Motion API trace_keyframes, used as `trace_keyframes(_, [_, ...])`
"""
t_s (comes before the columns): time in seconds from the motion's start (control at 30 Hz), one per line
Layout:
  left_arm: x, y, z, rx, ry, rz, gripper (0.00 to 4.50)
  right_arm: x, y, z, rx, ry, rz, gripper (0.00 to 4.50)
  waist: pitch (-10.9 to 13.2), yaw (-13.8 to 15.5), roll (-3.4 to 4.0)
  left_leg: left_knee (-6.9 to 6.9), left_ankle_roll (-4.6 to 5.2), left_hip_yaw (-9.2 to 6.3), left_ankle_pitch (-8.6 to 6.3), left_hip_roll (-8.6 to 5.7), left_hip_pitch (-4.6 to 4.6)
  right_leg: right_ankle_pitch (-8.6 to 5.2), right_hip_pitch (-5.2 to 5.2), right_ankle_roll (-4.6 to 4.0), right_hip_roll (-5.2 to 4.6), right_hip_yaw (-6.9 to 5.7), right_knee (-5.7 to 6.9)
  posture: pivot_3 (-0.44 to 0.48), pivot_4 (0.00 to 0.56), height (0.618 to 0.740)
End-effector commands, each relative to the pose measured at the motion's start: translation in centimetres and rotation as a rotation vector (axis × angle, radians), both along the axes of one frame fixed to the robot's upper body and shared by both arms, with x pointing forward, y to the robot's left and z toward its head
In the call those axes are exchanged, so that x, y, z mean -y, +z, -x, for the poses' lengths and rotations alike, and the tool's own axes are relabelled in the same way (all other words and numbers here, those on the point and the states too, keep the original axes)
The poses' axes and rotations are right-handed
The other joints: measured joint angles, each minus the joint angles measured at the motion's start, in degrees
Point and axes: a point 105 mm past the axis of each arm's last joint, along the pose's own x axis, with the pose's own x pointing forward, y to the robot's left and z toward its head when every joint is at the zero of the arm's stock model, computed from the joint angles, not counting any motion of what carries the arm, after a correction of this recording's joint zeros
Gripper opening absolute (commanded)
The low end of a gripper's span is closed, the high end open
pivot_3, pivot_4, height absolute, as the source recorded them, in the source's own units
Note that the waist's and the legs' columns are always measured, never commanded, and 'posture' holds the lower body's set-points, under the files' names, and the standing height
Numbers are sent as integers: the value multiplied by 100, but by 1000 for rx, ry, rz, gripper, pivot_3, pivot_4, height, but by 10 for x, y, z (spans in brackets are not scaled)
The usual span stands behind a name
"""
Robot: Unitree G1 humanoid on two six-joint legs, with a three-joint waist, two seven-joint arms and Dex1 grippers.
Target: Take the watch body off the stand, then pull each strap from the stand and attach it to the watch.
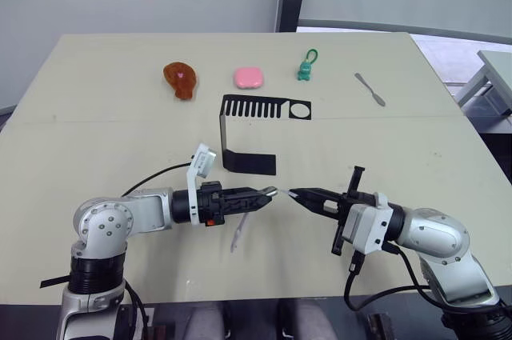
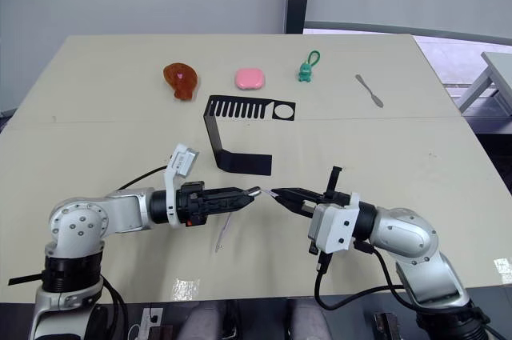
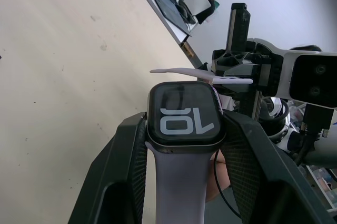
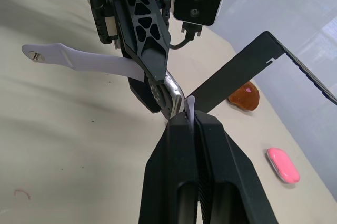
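Observation:
My left gripper [image 1: 266, 194] is shut on the watch body [image 3: 185, 117], a black rounded-square case whose screen shows light digits. One pale lavender strap [image 1: 238, 236] is fitted to the case and hangs from it toward the table; it also shows in the right wrist view [image 4: 79, 58]. Facing it, my right gripper [image 1: 294, 194] is shut on the second strap [image 4: 188, 106], whose end touches the watch's free edge. That strap lies crosswise just beyond the case [image 3: 202, 76]. Just behind both grippers stands the black stand [image 1: 250, 136], with nothing on it.
Along the far side of the table lie an orange-brown lump [image 1: 181, 78], a pink block [image 1: 248, 77], a green toy with a loop [image 1: 307, 68] and a grey spatula [image 1: 370, 89]. A second table's corner [image 1: 496, 64] shows at the right.

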Motion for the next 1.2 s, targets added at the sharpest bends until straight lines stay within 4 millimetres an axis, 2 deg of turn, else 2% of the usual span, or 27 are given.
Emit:
trace_keyframes(0.03, [2,4,2,11,-12,31,1594,-1,4,2,28,5,-19,0,0,0,0,0,0,0,0,0,0,0,0,0,0,0,0,0,150,740])
trace_keyframes(1.2, [4,3,4,6,-19,38,1594,-3,-1,3,15,16,-13,0,0,0,0,0,0,-1,0,0,0,0,1,0,0,0,-1,0,150,740])
